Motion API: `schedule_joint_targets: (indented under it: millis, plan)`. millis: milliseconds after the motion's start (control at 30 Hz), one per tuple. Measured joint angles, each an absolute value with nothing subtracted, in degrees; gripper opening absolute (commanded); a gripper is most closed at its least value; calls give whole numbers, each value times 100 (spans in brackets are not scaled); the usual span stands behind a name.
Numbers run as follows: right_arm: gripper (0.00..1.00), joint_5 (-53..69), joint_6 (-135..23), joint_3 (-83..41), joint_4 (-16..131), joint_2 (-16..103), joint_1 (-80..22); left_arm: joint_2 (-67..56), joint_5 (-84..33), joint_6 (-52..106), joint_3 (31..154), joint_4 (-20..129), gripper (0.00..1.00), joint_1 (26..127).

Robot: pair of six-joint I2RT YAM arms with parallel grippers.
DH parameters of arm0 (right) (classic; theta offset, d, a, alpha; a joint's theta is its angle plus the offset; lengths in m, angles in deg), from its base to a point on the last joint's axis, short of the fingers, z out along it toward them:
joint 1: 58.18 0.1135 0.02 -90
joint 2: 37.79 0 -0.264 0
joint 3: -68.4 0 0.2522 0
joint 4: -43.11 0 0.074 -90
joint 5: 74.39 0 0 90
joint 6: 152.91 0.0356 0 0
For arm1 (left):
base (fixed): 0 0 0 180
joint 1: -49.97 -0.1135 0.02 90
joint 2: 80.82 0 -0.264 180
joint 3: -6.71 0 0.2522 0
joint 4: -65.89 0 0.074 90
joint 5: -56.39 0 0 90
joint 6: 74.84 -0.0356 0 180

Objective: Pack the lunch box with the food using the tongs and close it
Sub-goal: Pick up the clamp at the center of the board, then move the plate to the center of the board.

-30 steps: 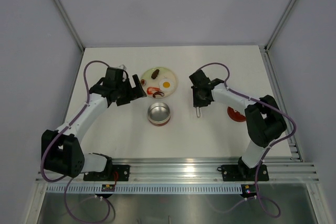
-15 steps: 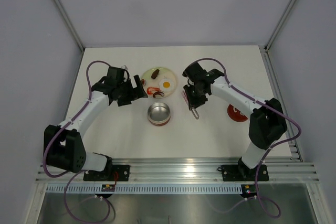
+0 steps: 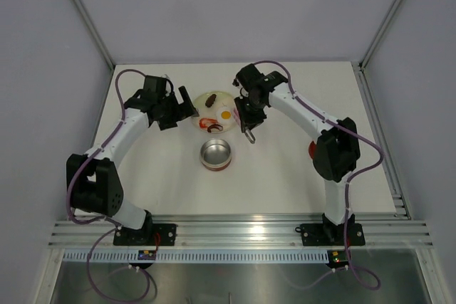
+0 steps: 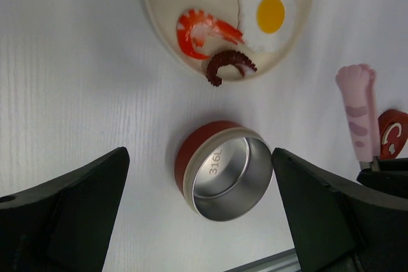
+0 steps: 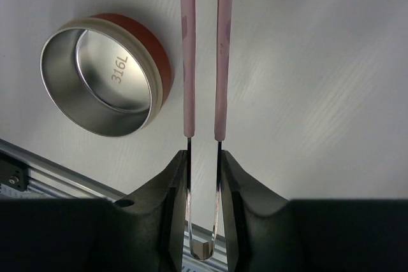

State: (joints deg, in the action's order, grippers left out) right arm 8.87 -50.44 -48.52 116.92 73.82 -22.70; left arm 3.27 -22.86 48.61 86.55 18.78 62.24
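At table centre, lunch box: round steel tin [image 3: 216, 154] with a red base stands upright, mouth open and nothing inside. It sits just nearer than the plate [image 4: 159, 11], probably so each carry is short.
Plate load: fried egg [image 4: 268, 11], shrimp [image 4: 201, 30] and dark curled tentacle piece [image 4: 226, 65] all lie on it, so none of the food is packed yet.
Right gripper [image 5: 204, 155]: jaws pinched narrow on the tongs [image 5: 223, 62] close to their joined metal end. This frees the pink arms to reach out as long, fine fingers.
Tongs arms: nearly parallel with a slim gap between them, so a little more squeeze should close them on a piece.
Paw-shaped tip [image 4: 356, 78]: just beside the plate's near right edge, over bare table rather than food. Whether it touches the table I cannot tell.
Lid [image 4: 392, 141]: red, white mark up, lying to the right and well apart from the tin. It is off so the mouth is free for packing.
Left gripper [image 3: 187, 110]: jaws spread wide and holding nothing, poised at the plate's left side. It is likely parked clear of the tongs' path, ready to steady the tin or handle the Lid.
Stage: early, with the first pick not yet made.
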Motion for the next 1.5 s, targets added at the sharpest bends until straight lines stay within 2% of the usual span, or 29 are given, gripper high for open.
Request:
schedule_joint_targets:
  millis: [233,567,1033,1500]
  plan:
    - [32,690,-4937,-5864,11845,8241,-2270,1429,-2190,5082,9484,1977,99,5916]
    - [33,697,-4786,-5892,11863,8272,-2270,2445,-1972,5425,9851,2379,99,5536]
    - [34,821,-4522,-4795,11548,7373,-2270,3929,-1191,5814,10437,3666,99,5221]
    - [37,894,-4360,-4594,11373,7000,-2353,4342,-488,6111,10603,4538,99,5527]
